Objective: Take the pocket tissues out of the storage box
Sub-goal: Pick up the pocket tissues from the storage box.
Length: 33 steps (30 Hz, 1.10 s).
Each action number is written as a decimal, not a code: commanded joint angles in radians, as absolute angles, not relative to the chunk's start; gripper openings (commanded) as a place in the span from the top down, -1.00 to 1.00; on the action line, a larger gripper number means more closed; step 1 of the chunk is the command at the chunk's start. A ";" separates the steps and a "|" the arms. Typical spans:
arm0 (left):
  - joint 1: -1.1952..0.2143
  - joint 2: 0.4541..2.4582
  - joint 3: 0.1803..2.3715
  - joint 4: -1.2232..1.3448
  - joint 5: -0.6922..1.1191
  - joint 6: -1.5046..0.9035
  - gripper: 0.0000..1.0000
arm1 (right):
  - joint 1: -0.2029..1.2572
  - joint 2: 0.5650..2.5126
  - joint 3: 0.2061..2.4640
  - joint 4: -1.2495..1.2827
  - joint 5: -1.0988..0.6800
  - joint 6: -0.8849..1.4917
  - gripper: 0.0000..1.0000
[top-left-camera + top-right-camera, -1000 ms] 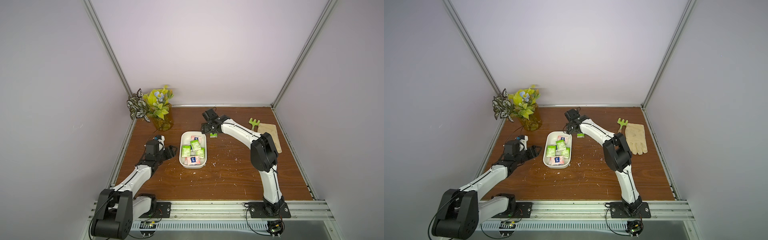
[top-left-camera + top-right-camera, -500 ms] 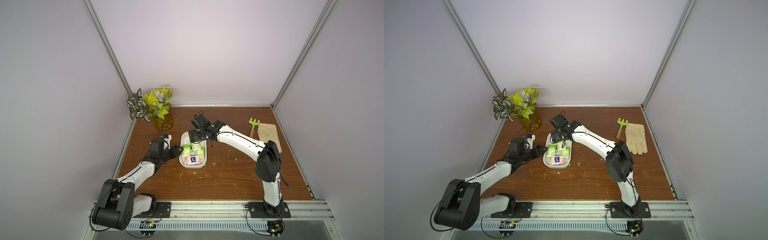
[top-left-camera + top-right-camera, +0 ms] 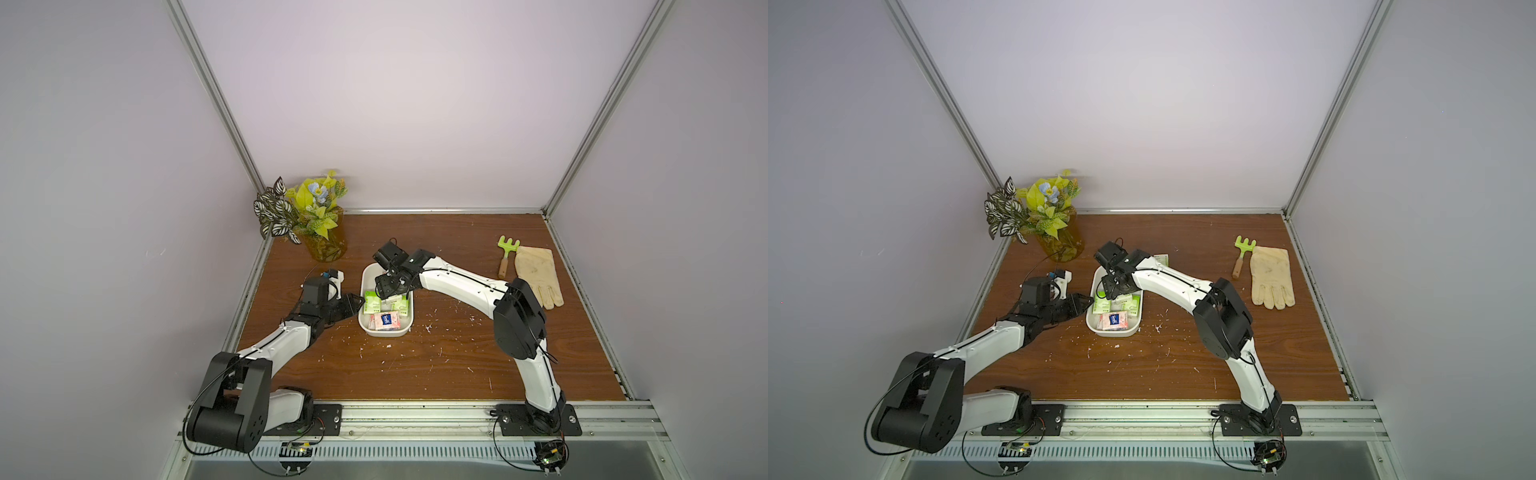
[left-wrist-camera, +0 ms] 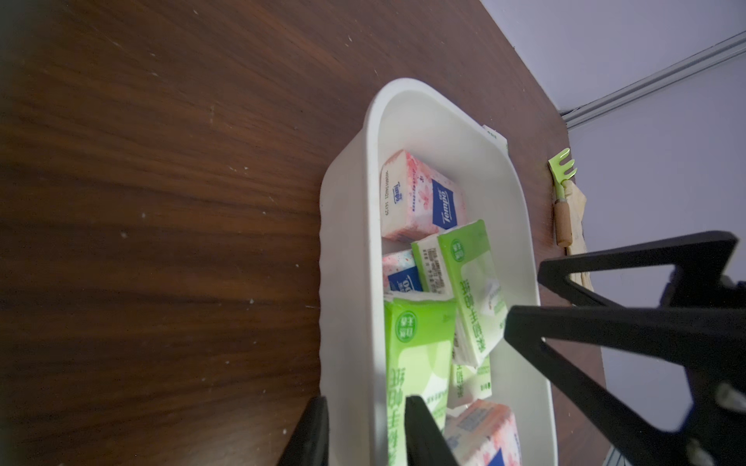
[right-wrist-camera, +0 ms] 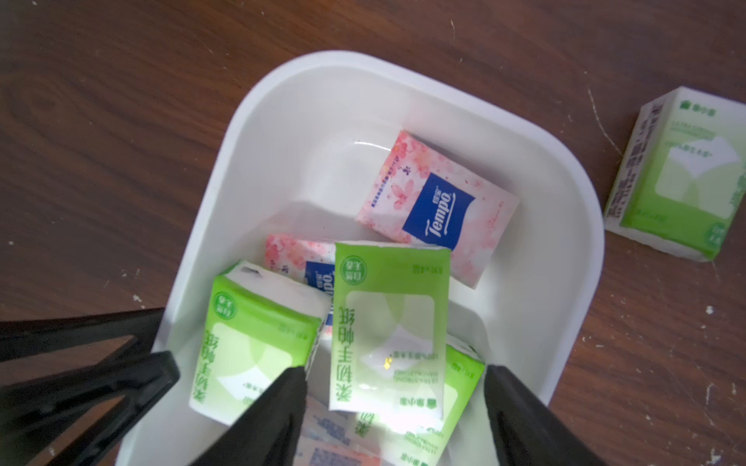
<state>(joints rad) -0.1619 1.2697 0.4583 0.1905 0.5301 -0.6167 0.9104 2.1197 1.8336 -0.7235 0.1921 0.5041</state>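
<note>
White box (image 3: 384, 330), rounded, low-walled, on a brown table (image 3: 436, 361) left of centre, in both top views. Contents: several tissue packets, green-and-white and pink with a dark blue label, lying loosely and partly overlapping; a pink packet (image 3: 387, 321) flat at the near end, green packets (image 3: 372, 302) in the middle. One more green packet (image 5: 678, 177) lies on the table just outside the box's far right corner, seen also in a top view (image 3: 1162, 260). Left gripper (image 4: 365, 427): at the box's left wall, one finger outside the wall, the other inside against a green packet (image 4: 415, 363); jaws narrow with the wall between them; whether they press on it cannot be told. Right gripper (image 5: 393, 407): over the box middle, pointing down, jaws apart on either side of an upper green packet (image 5: 389, 327); contact with its edges cannot be told. Other items: amber vase (image 3: 326, 245) with yellow-green foliage at far left; green hand rake (image 3: 508, 254) and pale glove (image 3: 538, 276) side by side at far right; white specks scattered on the table.
</note>
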 commanded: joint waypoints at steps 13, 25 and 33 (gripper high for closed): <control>-0.169 1.264 0.466 0.168 0.514 -0.592 0.54 | 0.916 2.150 1.799 -0.702 0.163 0.505 -0.46; -0.169 1.261 0.462 0.168 0.510 -0.594 0.57 | 0.917 2.180 1.797 -0.693 0.158 0.500 -0.43; -0.169 1.258 0.457 0.173 0.511 -0.599 0.58 | 0.921 2.192 1.804 -0.693 0.170 0.495 -0.25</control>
